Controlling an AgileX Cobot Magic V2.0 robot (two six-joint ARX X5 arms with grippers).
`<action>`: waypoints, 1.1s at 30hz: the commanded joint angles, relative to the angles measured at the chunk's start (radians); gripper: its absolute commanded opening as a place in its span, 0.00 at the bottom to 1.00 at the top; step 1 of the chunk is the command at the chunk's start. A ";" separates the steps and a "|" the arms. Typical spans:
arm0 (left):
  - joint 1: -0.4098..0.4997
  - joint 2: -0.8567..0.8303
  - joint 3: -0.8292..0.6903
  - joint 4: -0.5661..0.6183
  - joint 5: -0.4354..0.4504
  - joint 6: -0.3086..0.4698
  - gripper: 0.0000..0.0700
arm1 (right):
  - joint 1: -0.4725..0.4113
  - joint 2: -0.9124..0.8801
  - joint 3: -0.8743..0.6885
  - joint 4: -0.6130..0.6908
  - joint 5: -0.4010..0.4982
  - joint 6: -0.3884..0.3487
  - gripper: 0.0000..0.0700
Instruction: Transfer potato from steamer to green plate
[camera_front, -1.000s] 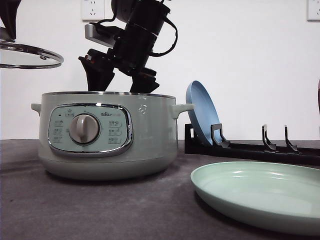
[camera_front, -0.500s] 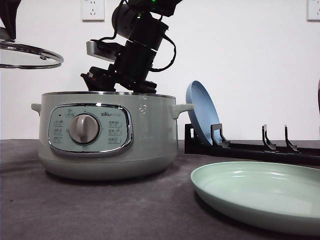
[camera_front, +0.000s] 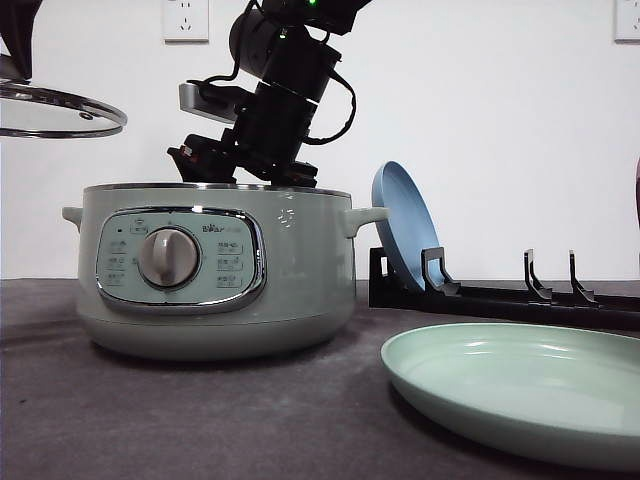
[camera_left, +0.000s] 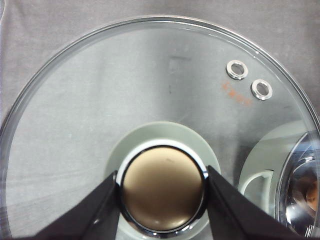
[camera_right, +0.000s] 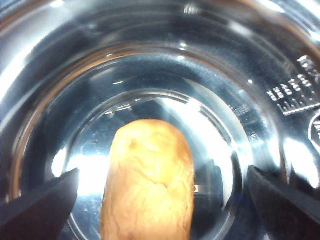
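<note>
Potato lies in the steamer — right gripper spread wide around it, not touching.

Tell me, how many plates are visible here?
2. The green plate lies flat on the table, front right; a blue plate stands on edge in the black rack behind it.

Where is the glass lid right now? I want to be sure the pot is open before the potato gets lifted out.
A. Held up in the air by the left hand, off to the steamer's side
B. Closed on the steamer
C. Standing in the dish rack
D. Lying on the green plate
A: the left hand is shut on the knob of the glass lid, which hangs beside the open steamer.
</note>
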 joint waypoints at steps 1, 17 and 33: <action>0.002 0.003 0.045 0.029 0.000 -0.002 0.00 | 0.010 0.034 0.027 0.007 0.003 -0.010 0.97; 0.002 0.003 0.045 0.034 0.000 -0.002 0.00 | 0.023 0.080 0.028 -0.004 -0.004 0.008 0.46; 0.002 0.003 0.045 0.034 0.001 -0.006 0.00 | 0.024 0.021 0.263 -0.260 -0.004 0.028 0.29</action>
